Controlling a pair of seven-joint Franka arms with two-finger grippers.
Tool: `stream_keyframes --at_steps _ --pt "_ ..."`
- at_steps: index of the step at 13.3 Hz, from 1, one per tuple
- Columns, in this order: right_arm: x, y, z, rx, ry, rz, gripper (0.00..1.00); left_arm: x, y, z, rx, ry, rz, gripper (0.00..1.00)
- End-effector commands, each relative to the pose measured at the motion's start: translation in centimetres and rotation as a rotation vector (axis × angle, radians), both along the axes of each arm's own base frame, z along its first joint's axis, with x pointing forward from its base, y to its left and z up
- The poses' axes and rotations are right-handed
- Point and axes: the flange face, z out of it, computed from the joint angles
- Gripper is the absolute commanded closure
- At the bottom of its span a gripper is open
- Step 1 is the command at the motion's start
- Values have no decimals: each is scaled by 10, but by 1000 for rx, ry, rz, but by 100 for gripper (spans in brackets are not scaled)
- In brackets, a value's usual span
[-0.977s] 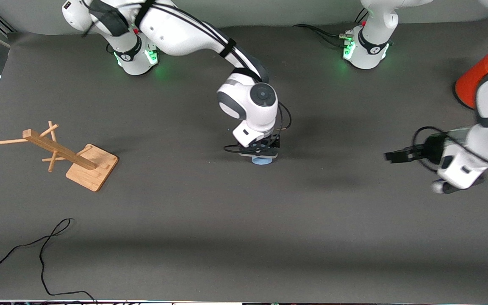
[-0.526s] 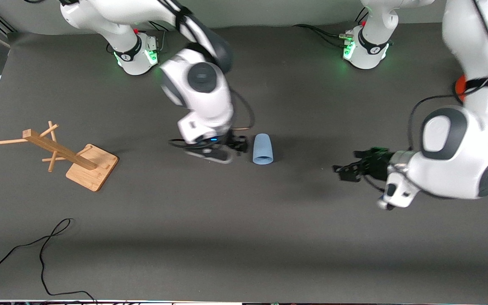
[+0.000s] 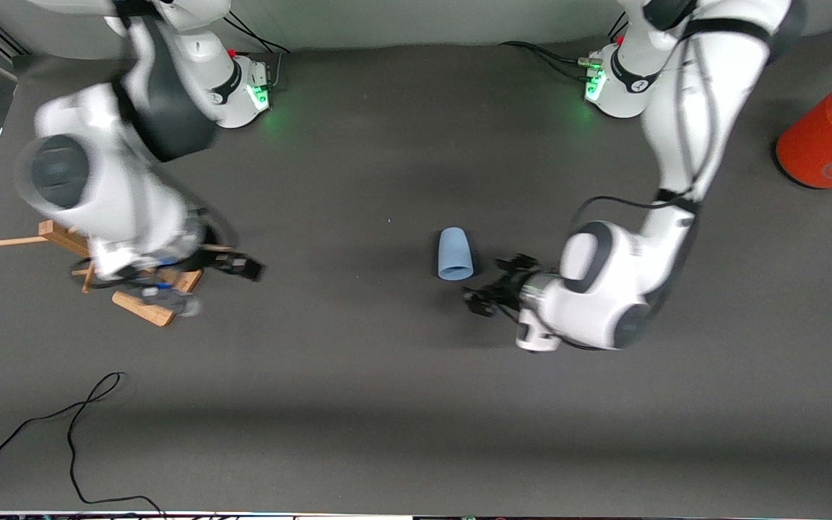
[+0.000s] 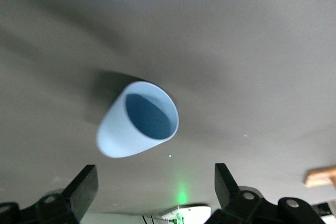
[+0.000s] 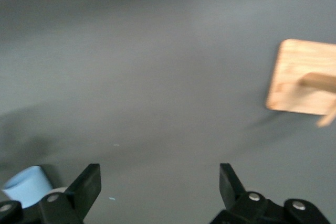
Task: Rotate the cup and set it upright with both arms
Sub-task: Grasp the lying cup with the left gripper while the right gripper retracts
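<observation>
The light-blue cup (image 3: 454, 254) lies on its side mid-table, with its mouth toward the front camera. My left gripper (image 3: 492, 284) is open and empty, low beside the cup's mouth, toward the left arm's end. In the left wrist view the cup's (image 4: 137, 120) open mouth faces the open gripper (image 4: 155, 187), a short gap away. My right gripper (image 3: 241, 266) is open and empty, off by the wooden rack. In the right wrist view it (image 5: 159, 182) points at bare table, and the cup (image 5: 25, 187) shows at the picture's edge.
A wooden peg rack (image 3: 143, 307) stands at the right arm's end, partly under the right arm; its base shows in the right wrist view (image 5: 302, 77). A big orange cylinder (image 3: 831, 141) stands at the left arm's end. A black cable (image 3: 76, 426) lies nearest the front camera.
My right gripper swung away toward the wooden rack. My left arm moved in from the left arm's end to beside the cup.
</observation>
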Motion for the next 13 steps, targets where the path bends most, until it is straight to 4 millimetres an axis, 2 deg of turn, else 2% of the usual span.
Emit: stream_keyframes --at_steps 1,3,5,7,8,9,10,11,12,13 --pt "-16 -63 26 26 12 37 0 0 1 -29 44 52 -1 2" --pt "-34 -99 39 25 4 50 0 -4 12 -35 75 101 -22 2" --pt "-65 -126 50 49 -17 64 0 1 41 -39 121 150 -26 2" --pt "-86 -128 68 62 -56 124 0 -3 42 -43 133 169 -37 2" --pt "-87 -130 74 66 -62 152 0 -5 41 -45 140 181 -27 6" --pt "-87 -123 85 70 -71 195 0 -7 38 -48 156 198 -9 16" --pt "-88 -118 86 73 -49 214 0 -9 37 -51 162 211 -4 30" --pt "-88 -118 88 74 -49 217 0 -15 38 -57 165 228 -13 56" --pt "-88 -118 88 72 -48 216 0 -18 40 -62 165 246 -9 100" --pt "-88 -120 89 71 -48 215 0 -21 41 -65 165 258 -18 100"
